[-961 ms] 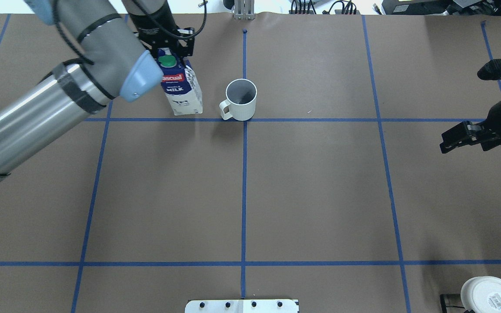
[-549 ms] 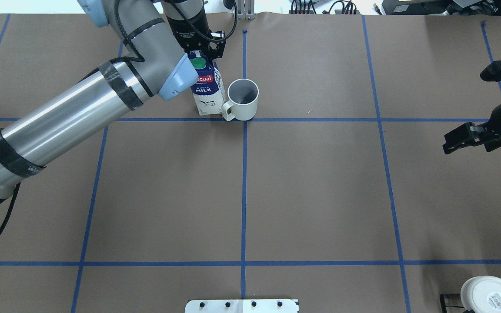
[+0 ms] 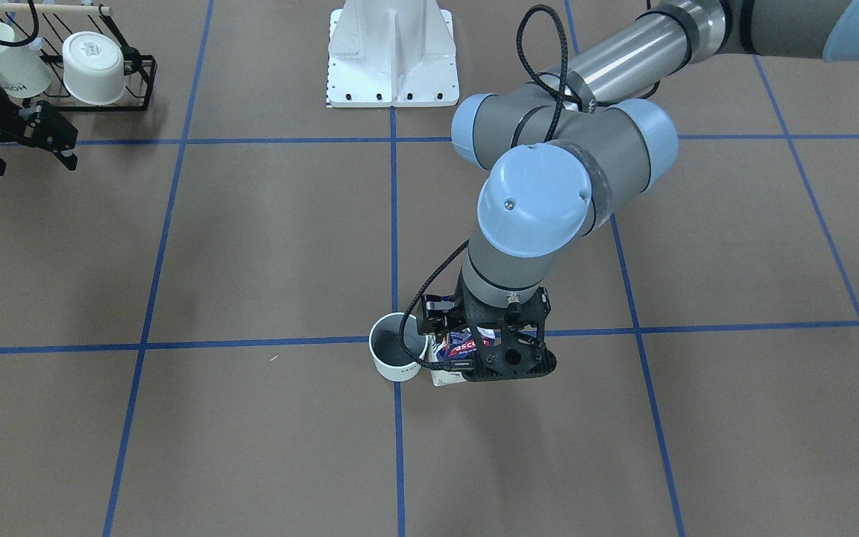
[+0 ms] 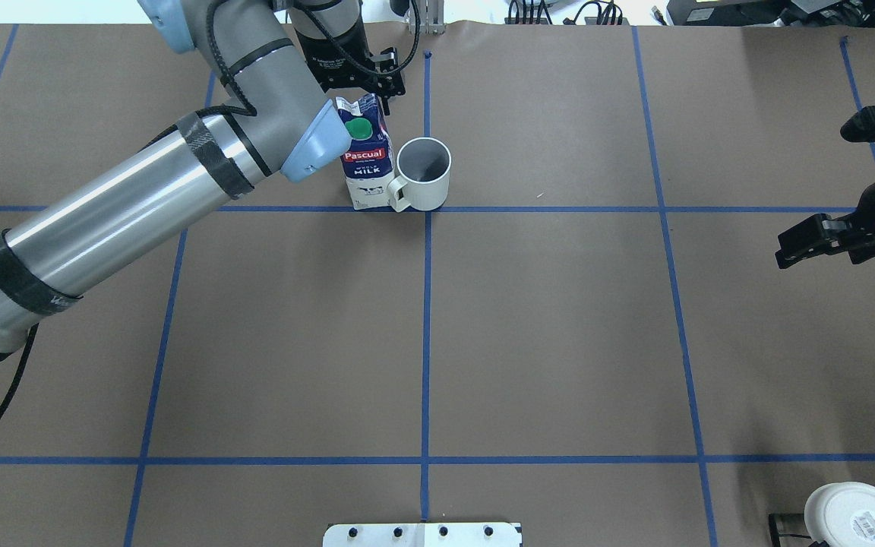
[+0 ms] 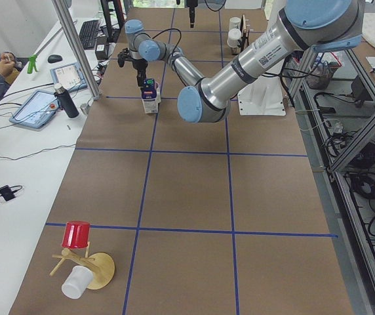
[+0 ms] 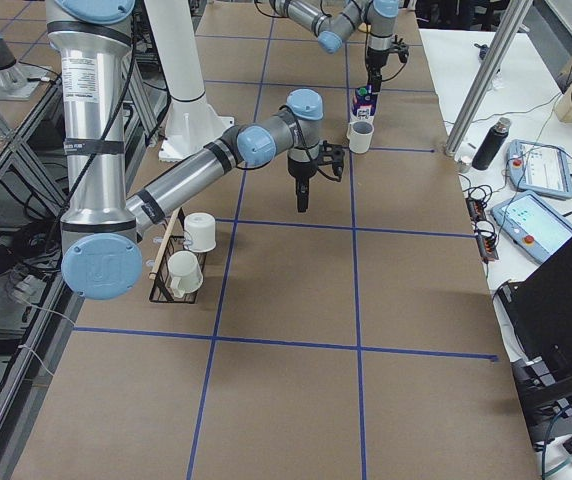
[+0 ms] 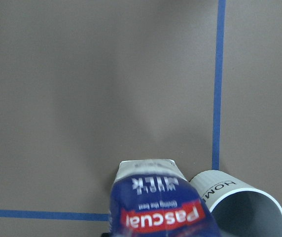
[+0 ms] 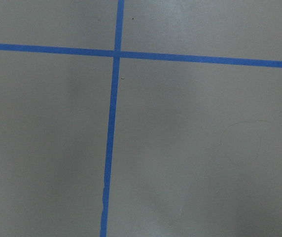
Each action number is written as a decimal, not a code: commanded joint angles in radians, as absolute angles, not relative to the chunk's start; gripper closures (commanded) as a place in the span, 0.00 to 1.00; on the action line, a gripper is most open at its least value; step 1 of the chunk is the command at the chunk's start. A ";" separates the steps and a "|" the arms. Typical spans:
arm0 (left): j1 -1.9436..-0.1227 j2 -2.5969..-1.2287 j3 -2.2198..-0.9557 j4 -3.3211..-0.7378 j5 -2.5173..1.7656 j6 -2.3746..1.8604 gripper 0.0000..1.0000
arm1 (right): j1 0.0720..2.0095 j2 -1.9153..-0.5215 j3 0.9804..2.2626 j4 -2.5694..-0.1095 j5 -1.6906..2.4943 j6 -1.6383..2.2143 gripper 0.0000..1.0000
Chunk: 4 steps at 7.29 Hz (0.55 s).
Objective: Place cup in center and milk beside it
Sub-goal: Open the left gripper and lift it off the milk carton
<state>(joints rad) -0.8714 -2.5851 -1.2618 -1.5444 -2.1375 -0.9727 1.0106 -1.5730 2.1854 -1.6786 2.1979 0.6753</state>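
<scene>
The cup [image 4: 424, 173], a smooth white mug with a grey inside, stands upright at the tape crossing on the centre line. It also shows in the front view [image 3: 397, 356] and in the left wrist view [image 7: 244, 207]. The milk [image 4: 366, 156], a blue and white carton with a green cap, stands right beside it, against its handle. My left gripper [image 4: 377, 95] is above the milk [image 3: 463, 349] and opening to let it go. The carton fills the bottom of the left wrist view [image 7: 156, 207]. My right gripper [image 4: 817, 257] hangs open and empty far to the right.
A black wire rack [image 3: 142, 82] with two white mugs stands at my near right. The white base plate [image 3: 392, 60] is at my front edge. A wooden stand [image 5: 99, 269] with a red and a white cup stands at the left end.
My left arm has carried the milk to the right, from a gap away to right against the cup's handle, and the carton is more upright. The cup and the right arm have hardly moved.
</scene>
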 commanded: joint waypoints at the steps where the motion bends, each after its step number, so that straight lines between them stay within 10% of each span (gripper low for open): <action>1: -0.906 -2.394 -1.675 -1.367 -2.155 -0.980 0.02 | 1.011 -1.569 2.184 -1.680 2.198 0.675 0.00; 4: -1.042 -2.029 -2.133 -1.226 -2.146 -0.939 0.02 | 1.092 -1.607 2.178 -1.684 2.218 0.551 0.00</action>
